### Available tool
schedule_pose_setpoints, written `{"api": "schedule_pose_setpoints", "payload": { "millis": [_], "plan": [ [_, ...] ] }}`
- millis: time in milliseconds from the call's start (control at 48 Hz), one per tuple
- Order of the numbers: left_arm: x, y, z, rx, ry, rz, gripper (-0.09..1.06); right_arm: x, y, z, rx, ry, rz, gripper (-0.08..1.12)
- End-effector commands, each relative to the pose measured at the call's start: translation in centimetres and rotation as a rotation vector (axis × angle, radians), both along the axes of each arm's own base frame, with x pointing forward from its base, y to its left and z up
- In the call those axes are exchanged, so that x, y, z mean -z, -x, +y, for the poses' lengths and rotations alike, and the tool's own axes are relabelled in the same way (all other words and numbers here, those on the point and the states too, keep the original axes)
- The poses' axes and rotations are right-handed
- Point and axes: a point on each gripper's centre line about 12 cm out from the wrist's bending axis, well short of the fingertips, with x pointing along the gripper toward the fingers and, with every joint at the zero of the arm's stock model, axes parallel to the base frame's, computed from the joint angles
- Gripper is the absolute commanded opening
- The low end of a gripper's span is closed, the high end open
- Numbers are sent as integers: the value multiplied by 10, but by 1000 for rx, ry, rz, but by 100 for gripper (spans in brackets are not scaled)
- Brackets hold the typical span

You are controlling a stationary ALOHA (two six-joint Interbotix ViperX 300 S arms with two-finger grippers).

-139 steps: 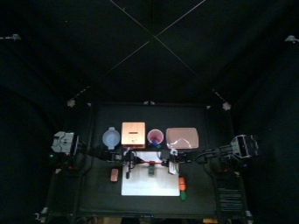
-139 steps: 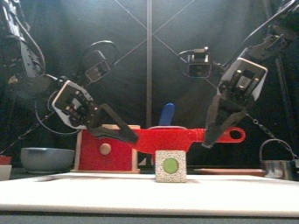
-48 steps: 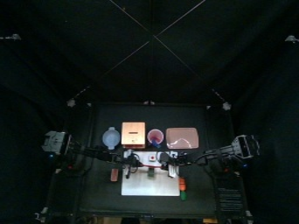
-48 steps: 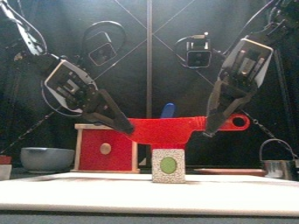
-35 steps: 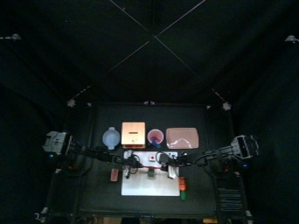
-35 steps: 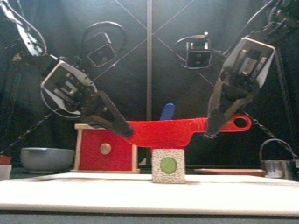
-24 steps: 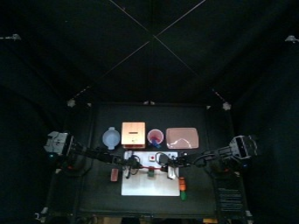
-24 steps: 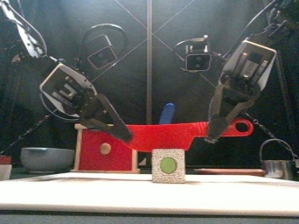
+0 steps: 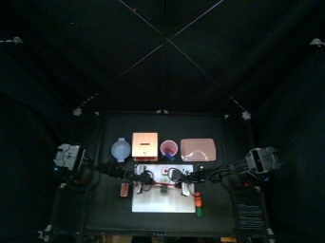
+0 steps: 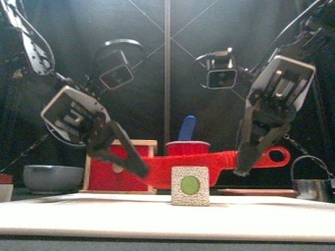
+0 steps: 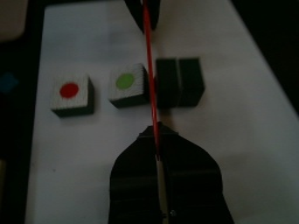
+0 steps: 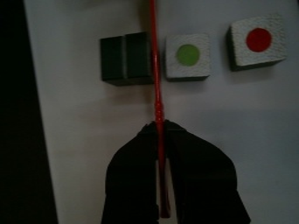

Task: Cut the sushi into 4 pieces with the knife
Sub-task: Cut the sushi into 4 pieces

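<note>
You had the left pincer and right pincer each clamped on an end of the red knife, steadying it above the sushi roll, seemingly for a square cut.

- Sushi pieces, three that I can count: a red-dot piece, a green-dot piece and a dark block
- Toy knives, two: one red knife, one blue knife
- One white cutting board
- One each of wooden box, blue-grey bowl, red cup and pink tray
- One metal pot
- Two small toys off the board, a left toy and a right toy, too small from here to name
</note>
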Motion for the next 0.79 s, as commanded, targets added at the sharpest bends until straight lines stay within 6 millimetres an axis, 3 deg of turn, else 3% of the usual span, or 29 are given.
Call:
{"api": "schedule_pose_setpoints", "payload": {
  "millis": [21, 312, 792],
  "plan": [
    [3, -2, 2, -8, 0, 8, 8, -9, -6, 3, -2, -7, -33, 21],
    [41, -1, 3, -26, 0, 109, 8, 22, -6, 2, 3, 4, 54, 21],
    [44, -3, 7, -39, 0, 115, 8, 25, -7, 0, 4, 10, 62, 21]
  ]
}}
